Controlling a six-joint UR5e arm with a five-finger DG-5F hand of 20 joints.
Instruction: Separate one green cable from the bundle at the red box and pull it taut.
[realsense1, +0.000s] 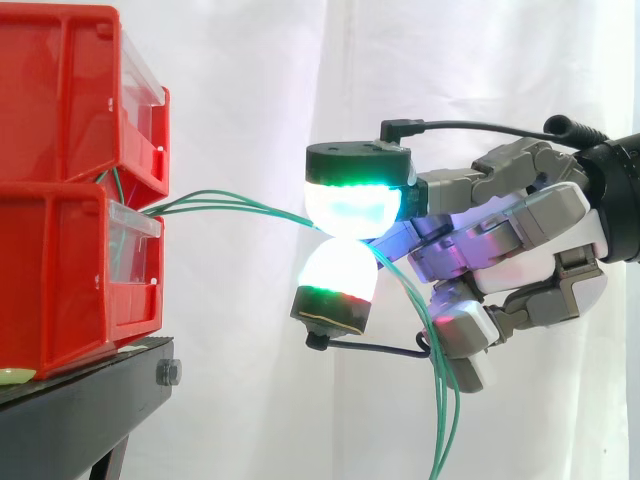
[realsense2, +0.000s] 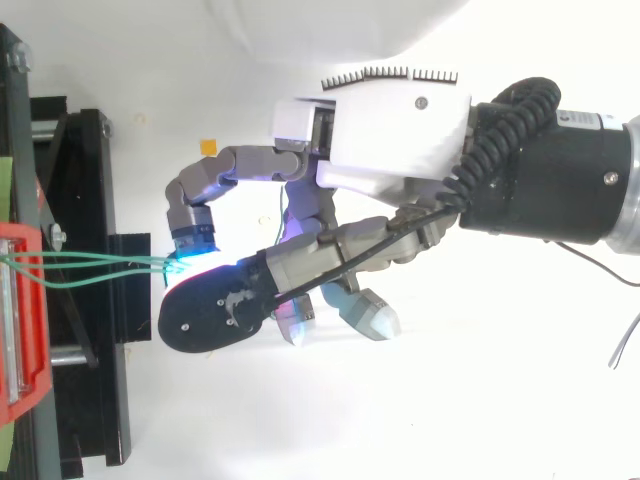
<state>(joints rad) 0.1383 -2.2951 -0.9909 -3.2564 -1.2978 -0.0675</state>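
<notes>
Sideways, the hand (realsense1: 530, 215) pinches green cables (realsense1: 296, 216) between fingers (realsense1: 355, 200).

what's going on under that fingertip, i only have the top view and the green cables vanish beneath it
Observer: From the side, the hand pinches the green cables between an upper pad and a lower pad.
Operator: one cable or several in there
Observer: Several strands seem to meet at the pinch, and several loose ends hang down beyond it, below the hand.
Operator: where do they leave the box
Observer: At the gap between the upper red bin and the lower red bin, arching up and then down to the pinch.
</notes>
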